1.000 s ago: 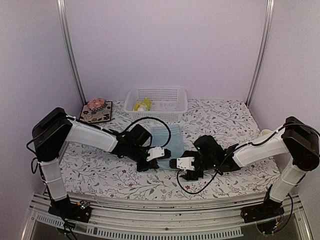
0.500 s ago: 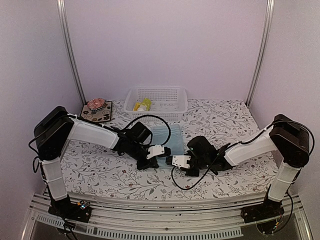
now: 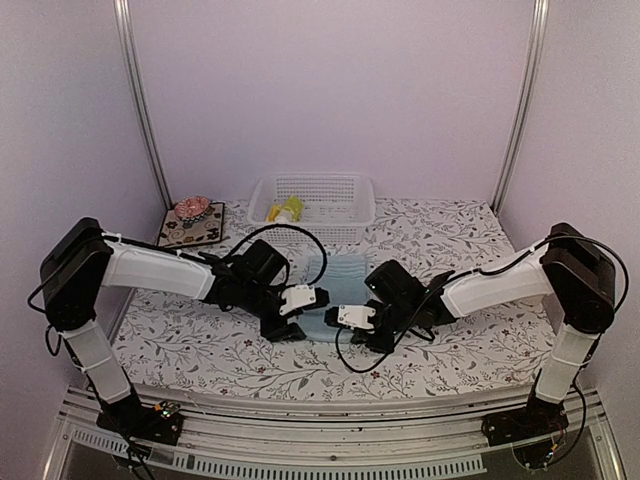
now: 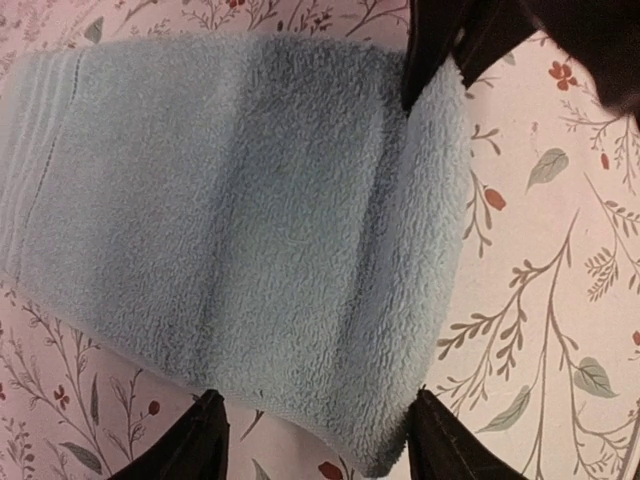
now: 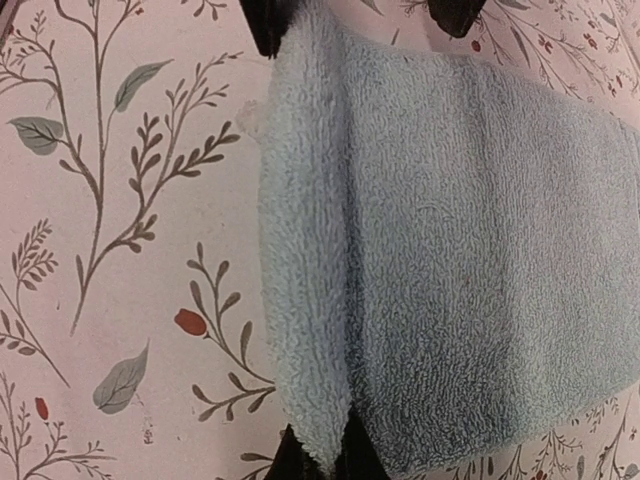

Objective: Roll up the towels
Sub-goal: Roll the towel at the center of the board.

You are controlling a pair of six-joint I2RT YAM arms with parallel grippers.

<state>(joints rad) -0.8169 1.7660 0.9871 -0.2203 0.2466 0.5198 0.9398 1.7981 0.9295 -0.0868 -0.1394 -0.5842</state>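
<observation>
The light blue towel (image 3: 338,278) lies flat mid-table, its near edge folded over into a thick lip (image 4: 420,250). At one end of that lip, my left gripper (image 4: 320,445) is open, one finger (image 4: 205,440) on each side and not pinching it. At the other end, my right gripper (image 5: 325,455) is shut on the folded lip (image 5: 305,300). In the top view the left gripper (image 3: 298,318) and the right gripper (image 3: 348,322) face each other across the towel's near edge. The yellow-green towel (image 3: 287,210) lies in the basket.
A white slatted basket (image 3: 340,190) stands at the back centre. At the back left, a dark floral mat (image 3: 205,232) carries a pinkish object (image 3: 192,208). The flower-print tablecloth (image 3: 470,250) covers the table, with side walls close on both sides.
My left gripper has opened and let go of the towel's folded edge. My right gripper has moved in from the right and shut on that edge. Both arms have shifted left.
</observation>
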